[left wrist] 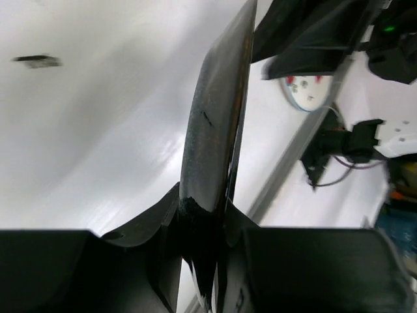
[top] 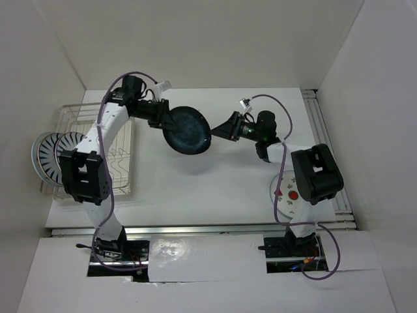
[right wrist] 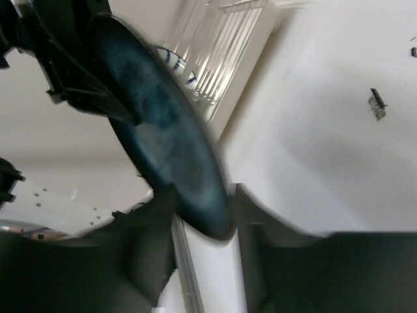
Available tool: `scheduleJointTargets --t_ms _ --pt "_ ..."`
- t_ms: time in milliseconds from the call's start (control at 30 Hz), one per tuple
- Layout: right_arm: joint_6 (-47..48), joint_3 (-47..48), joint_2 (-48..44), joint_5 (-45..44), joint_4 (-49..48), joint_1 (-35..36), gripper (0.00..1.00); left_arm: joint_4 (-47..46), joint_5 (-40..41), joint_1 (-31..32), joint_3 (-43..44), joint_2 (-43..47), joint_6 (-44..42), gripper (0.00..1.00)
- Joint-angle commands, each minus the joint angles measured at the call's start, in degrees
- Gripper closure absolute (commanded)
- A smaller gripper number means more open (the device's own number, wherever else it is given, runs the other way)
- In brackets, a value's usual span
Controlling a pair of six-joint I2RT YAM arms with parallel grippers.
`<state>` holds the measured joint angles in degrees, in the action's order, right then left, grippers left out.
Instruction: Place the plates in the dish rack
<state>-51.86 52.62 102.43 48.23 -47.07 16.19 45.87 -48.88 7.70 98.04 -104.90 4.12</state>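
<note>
The left tool (top: 164, 120) pinches the dark blue plate (top: 187, 130) at its 9 o'clock rim; the right tool (top: 218, 130) is opening around the 3 o'clock rim. The plate hangs tilted above the counter (top: 195, 189), with the dish rack (top: 73, 112) at its 9 o'clock.

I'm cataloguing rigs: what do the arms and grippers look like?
The left arm and right arm have white links, boxy black joints and a purple cable each. The left gripper and right gripper are black. A small green light shows on the right arm.
</note>
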Motion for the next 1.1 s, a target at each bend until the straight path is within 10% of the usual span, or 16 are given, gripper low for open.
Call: scheduleJointTargets --t_ms 0,233,633,1067 --pt "-2.6 3.8 -1.5 1.6 -2.2 -0.2 0.46 -3.4 6.0 -5.3 1.3 6.5 -2.6 1.00" --pt "11.7 3.2 -6.7 1.3 16.0 -0.7 0.10 5.1 10.4 -20.2 10.1 12.5 -7.4 1.00" --pt "26.4 0.2 -13.8 -16.0 36.9 1.1 0.06 6.9 31.9 -36.9 4.5 32.4 -17.3 1.00" --pt "25.8 -5.2 -15.5 -18.9 33.9 1.1 0.04 8.0 26.7 -46.5 -4.7 37.1 -30.3 1.00"
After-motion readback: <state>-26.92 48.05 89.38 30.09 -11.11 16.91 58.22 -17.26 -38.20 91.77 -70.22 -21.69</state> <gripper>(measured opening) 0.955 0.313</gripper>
